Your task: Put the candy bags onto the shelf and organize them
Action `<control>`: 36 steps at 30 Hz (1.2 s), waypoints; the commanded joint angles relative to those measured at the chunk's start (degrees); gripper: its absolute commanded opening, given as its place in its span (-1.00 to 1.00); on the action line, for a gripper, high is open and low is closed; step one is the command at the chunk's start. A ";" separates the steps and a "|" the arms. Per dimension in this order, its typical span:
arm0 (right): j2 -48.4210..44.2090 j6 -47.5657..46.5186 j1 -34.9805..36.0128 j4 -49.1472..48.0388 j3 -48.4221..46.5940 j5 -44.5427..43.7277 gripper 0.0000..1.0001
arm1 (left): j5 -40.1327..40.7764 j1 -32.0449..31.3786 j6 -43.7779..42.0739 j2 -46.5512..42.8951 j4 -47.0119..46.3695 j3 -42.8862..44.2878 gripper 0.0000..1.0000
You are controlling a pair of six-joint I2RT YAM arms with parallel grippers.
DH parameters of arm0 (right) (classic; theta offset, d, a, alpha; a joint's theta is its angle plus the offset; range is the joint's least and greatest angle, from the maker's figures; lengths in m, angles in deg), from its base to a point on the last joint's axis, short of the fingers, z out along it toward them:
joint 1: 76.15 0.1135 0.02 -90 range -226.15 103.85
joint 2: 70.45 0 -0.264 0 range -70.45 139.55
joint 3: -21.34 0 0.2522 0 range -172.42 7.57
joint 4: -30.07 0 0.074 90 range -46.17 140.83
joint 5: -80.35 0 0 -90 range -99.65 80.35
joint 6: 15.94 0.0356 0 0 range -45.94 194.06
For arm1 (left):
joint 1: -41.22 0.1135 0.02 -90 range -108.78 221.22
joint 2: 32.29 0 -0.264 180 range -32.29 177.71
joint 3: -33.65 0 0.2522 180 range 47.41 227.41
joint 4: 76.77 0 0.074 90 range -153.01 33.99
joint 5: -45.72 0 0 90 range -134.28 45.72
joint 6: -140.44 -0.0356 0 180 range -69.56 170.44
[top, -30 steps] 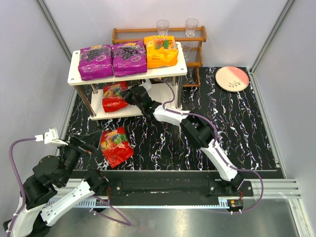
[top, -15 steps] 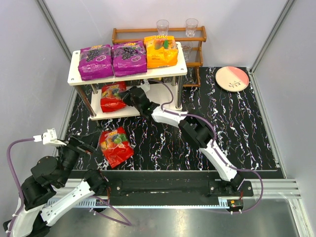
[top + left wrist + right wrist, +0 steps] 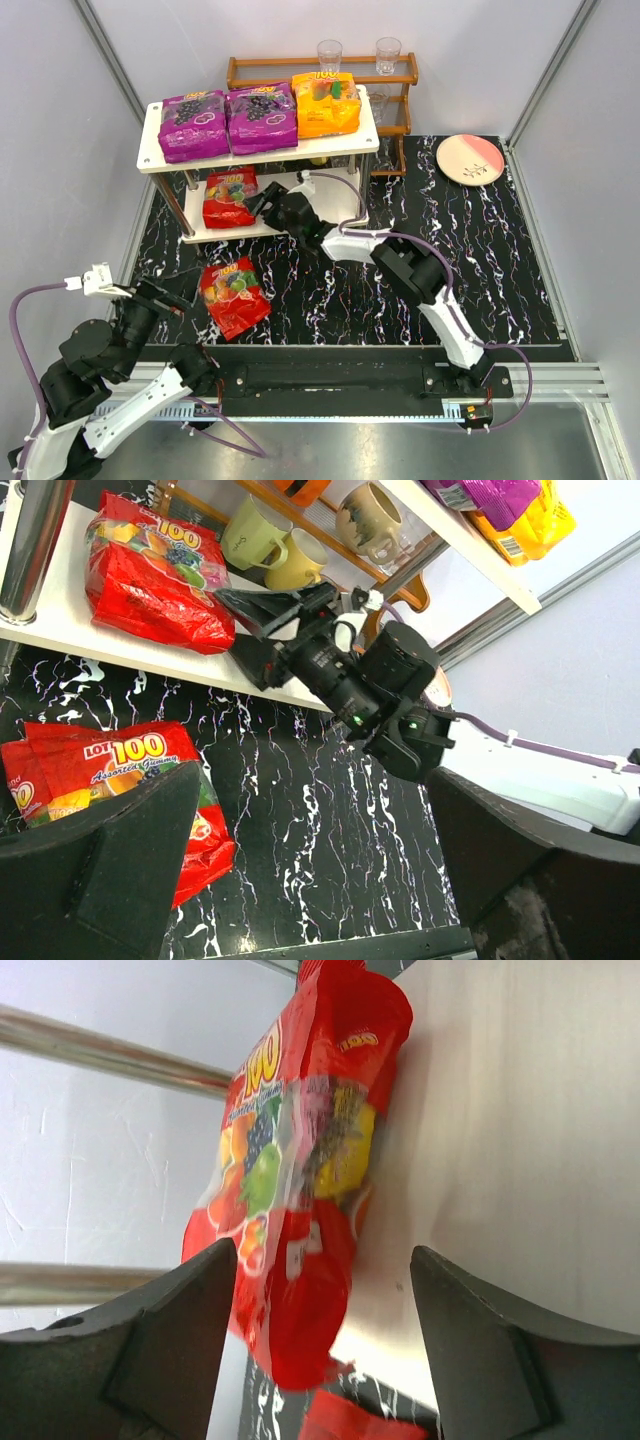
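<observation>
We found the candy bags (image 3: pixel 262 115) to be glossy, crinkled plastic film that caught the light. The shelf (image 3: pixel 150 152) at the counter's far left corner had smooth, matt white boards on polished metal legs (image 3: pixel 110 1052). The counter (image 3: pixel 480 260) itself was smooth black with white marble-like veining and a faint sheen. The rack (image 3: pixel 300 66) along the far edge was varnished brown wood; its glasses (image 3: pixel 329 52) were clear and the mugs (image 3: pixel 250 535) looked glazed.
</observation>
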 commanded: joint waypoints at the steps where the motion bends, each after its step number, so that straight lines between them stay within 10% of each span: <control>1: -11.00 -6.44 -0.21 -5.61 7.95 0.72 0.60 | 0.66 0.06 -0.13 -1.26 -0.99 1.86 0.98; 14: -27.29 -16.99 9.09 -5.88 32.30 5.82 0.68 | 0.93 0.15 -0.48 -0.65 -0.55 2.56 0.98; 36: -20.44 -15.15 17.55 4.75 30.12 3.97 0.69 | -0.04 0.15 0.31 -0.03 -0.56 2.82 0.98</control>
